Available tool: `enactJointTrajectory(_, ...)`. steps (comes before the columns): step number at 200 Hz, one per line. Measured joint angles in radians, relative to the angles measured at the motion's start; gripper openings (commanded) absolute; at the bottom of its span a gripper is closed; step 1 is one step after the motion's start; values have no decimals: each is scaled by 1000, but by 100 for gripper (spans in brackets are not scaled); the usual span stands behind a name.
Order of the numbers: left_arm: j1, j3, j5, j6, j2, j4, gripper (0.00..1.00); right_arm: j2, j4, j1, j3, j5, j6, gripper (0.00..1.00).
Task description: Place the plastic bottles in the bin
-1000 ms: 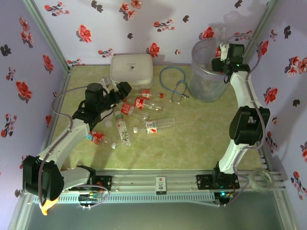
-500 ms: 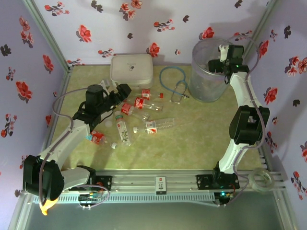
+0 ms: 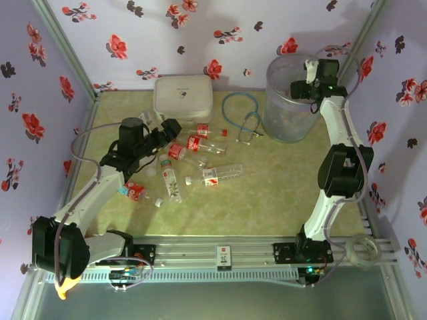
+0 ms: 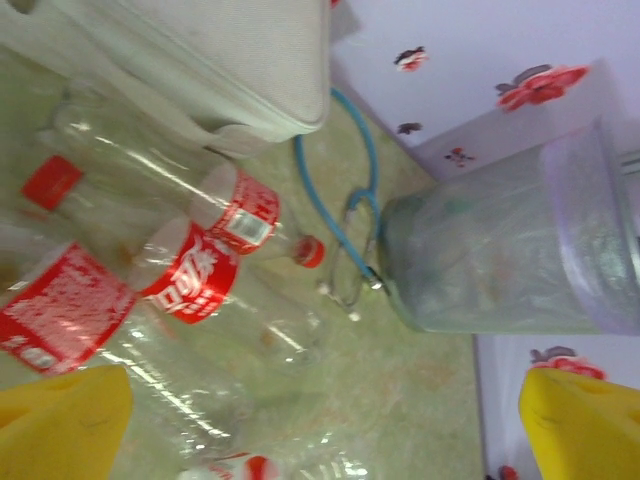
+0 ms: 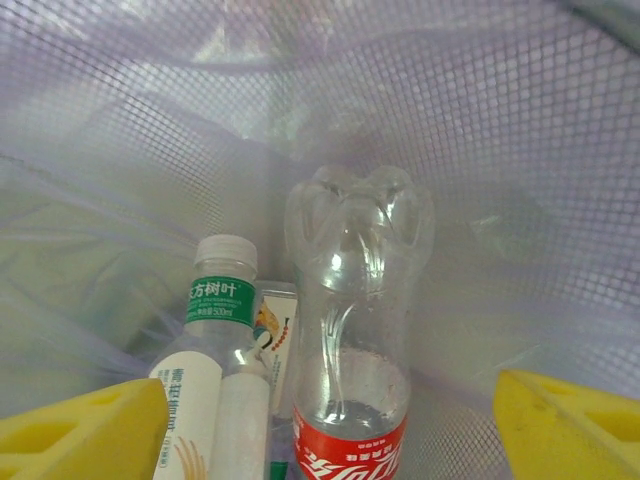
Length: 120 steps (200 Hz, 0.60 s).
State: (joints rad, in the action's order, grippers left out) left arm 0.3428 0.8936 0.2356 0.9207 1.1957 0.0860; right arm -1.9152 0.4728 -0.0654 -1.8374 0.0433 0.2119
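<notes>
Several clear plastic bottles with red or white-green labels lie scattered on the table's left half. My left gripper hovers well above them, open, its yellow fingers wide apart over red-labelled bottles. The bin, a tall translucent bucket, stands at the back right. My right gripper hangs over its rim, open. Below it, inside the bin, a red-labelled bottle lies base up beside a white-capped, green-labelled bottle; neither yellow finger touches them.
A white rectangular case sits at the back, just behind the bottles. A blue-tubed stethoscope lies between the case and the bin. Floral walls close in on three sides. The green table surface in front of the bin is bare.
The right wrist has shifted slightly over the bin's rim. The left gripper has barely moved above the bottles.
</notes>
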Motion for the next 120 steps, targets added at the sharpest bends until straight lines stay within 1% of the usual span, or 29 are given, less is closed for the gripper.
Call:
enactJointTrajectory(39,-58,60,-68,-106,-1,171,100,62,44,21,-26,11,-40,86)
enactJointTrajectory(78,-142,113,-201,-238,5,347,98,195,55,90,-18,10,-79,86)
enactJointTrajectory(89,-161,127,-234,-269,24,373,96,245,55,114,10,10,-99,86)
enactJointTrajectory(100,-180,140,-261,-300,60,387,93,298,49,138,57,14,-123,85)
enactJointTrajectory(110,-196,148,-276,-323,111,392,91,347,44,160,112,21,-149,85)
enactJointTrajectory(120,-212,159,-286,-348,169,398,88,390,40,179,170,30,-174,85)
